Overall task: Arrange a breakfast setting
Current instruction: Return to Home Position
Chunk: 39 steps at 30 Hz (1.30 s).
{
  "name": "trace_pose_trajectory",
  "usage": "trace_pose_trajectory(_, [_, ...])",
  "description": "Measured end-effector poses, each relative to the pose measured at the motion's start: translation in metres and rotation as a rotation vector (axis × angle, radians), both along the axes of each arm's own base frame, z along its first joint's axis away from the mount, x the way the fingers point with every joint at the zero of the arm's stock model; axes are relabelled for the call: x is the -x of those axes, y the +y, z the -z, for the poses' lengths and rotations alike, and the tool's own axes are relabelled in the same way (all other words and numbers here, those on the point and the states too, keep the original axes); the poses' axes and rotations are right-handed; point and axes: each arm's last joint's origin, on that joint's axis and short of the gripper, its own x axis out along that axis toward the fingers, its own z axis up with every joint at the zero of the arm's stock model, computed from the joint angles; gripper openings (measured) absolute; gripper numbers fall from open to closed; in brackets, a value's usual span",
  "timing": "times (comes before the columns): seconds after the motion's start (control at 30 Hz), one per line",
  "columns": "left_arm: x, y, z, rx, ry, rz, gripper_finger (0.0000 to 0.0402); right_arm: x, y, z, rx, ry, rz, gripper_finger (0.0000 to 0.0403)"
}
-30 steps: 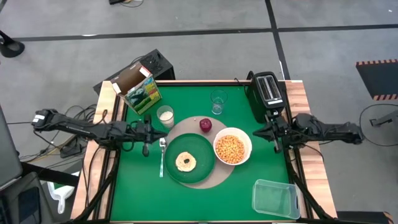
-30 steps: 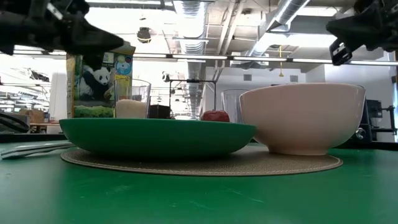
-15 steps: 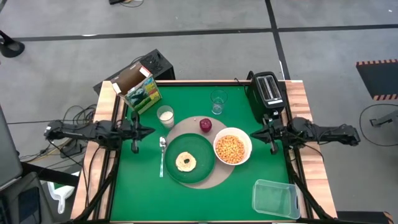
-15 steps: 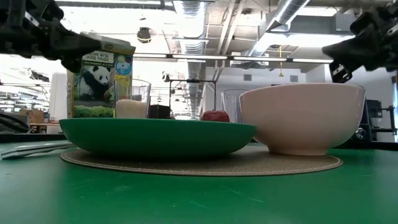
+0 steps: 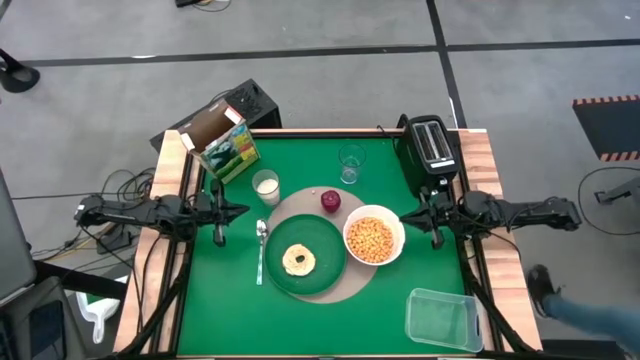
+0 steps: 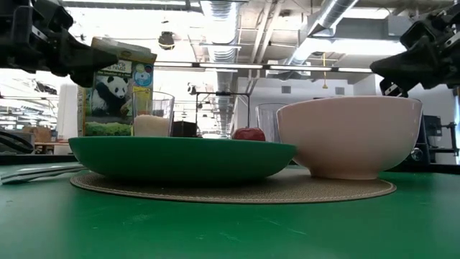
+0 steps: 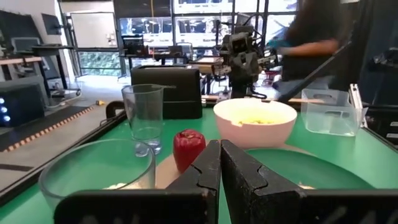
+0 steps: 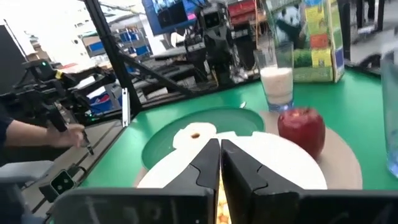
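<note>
A round tan mat (image 5: 300, 206) lies mid-table. On it rest a dark green plate (image 5: 325, 248) holding a round toast (image 5: 298, 260), a white bowl (image 5: 374, 217) of cereal and a red fruit (image 5: 331, 200). A silver spoon (image 5: 261, 250) lies left of the plate. A small milk glass (image 5: 265, 185) and a clear glass (image 5: 350, 163) stand behind the mat. My left gripper (image 5: 240, 210) is shut and empty above the table's left side, also seen in its wrist view (image 7: 219, 155). My right gripper (image 5: 404, 216) is slightly open and empty just right of the bowl, also seen in its wrist view (image 8: 219, 152).
A green-and-yellow cereal box (image 5: 228, 145) stands at the far left, a black toaster (image 5: 432, 145) at the far right, and a clear plastic container (image 5: 443, 318) at the near right. A person's foot (image 5: 545, 288) shows on the floor to the right.
My left gripper has drawn back from beside the spoon toward the table's left edge, staying shut and empty. The right gripper has edged slightly toward the bowl. A person's foot has come into view on the floor at the right.
</note>
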Motion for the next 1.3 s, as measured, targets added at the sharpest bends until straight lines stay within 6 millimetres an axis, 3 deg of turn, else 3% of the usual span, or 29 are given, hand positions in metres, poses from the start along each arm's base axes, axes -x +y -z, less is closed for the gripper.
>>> trace_pose_trajectory(1.3, [0.0000,-0.0003,0.0000,0.008,-0.001,0.009,0.0000,-0.0005,0.0001,0.0008,-0.019,0.005,-0.001,0.0047])
